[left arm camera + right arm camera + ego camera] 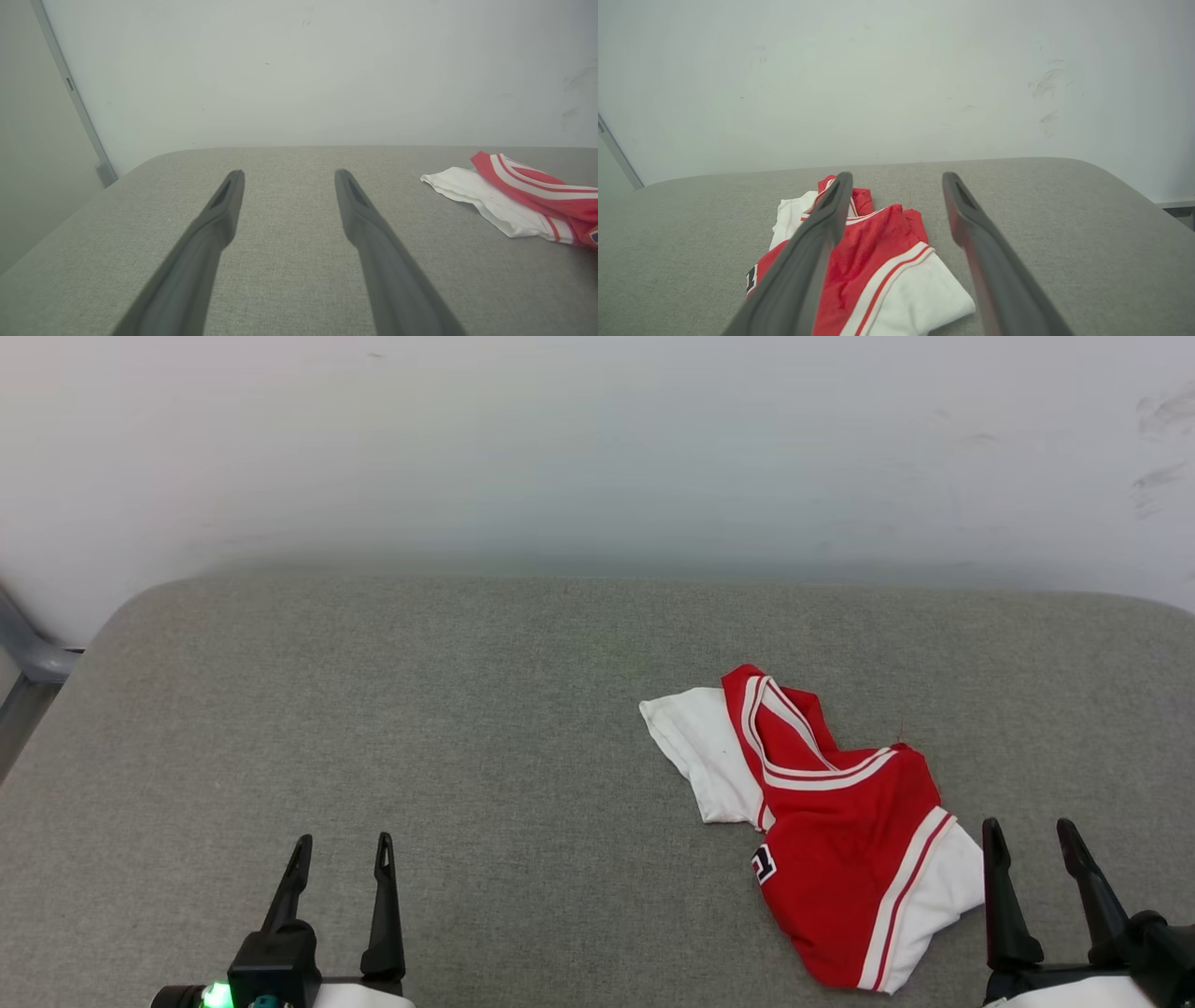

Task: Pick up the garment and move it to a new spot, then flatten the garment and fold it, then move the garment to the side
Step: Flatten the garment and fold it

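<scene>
Head: left claw (pixel 344 840) apart over bare grey fabric-covered counter (pixel 420 691). One red-and-white jersey garment (pixel 840 831) just left of right claw (pixel 1028 824), also apart. Left wrist: garment far right, rounded counter corner ahead-left. Right wrist: garment ahead-left, partly behind claw; counter free rightward.

Work surface (pixel 467 728): grey woven cloth, matt, coarse visible weave, padded look.
The garment (pixel 845 840): soft knit cloth, matt. Red body finely textured, white sleeves smoother, all creased.
The left gripper (pixel 344 840) and right gripper (pixel 1028 824): dark, smooth, matt, plastic-like fingers.
Far wall (pixel 597 448): pale, matt, smooth, dark scuffs at right.
Far-left rail (pixel 28 658): grey, smooth, slight sheen; material unclear.
</scene>
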### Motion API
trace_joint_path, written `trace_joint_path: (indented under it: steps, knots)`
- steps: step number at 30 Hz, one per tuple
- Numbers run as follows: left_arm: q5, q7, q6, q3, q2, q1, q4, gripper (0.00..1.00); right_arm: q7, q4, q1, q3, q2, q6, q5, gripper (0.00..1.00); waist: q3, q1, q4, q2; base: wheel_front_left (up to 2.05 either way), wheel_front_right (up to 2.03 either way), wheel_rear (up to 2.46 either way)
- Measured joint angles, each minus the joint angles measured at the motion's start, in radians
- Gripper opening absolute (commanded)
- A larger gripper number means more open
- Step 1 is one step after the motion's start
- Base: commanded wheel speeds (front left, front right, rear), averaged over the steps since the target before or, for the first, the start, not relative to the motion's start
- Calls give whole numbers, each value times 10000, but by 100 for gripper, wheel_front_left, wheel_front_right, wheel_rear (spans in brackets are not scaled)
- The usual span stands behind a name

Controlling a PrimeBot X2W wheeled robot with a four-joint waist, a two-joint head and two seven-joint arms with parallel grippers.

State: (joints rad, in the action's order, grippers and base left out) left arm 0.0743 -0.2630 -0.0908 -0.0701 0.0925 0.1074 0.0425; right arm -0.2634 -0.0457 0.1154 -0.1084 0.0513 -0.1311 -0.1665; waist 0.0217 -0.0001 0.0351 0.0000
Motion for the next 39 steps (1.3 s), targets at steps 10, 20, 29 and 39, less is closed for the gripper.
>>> trace_joint_path:
  steps: [10,20,29,39]
  knots:
    - [-190,0,182,238,-132,113,29,100,2,-59,41,42,0,0,-75,100,66,0,-24,0,0,0,0]
    - [-341,0,314,405,-205,119,115,100,0,-90,43,52,-2,0,-102,100,63,0,-22,0,0,0,0]
    - [-426,0,688,485,-61,-365,303,100,2,-90,22,115,0,0,-117,100,6,0,-109,0,0,0,0]
    - [-472,0,1586,267,646,-2888,1030,100,2,12,-166,247,0,0,-69,100,-296,1,-541,0,0,0,0]
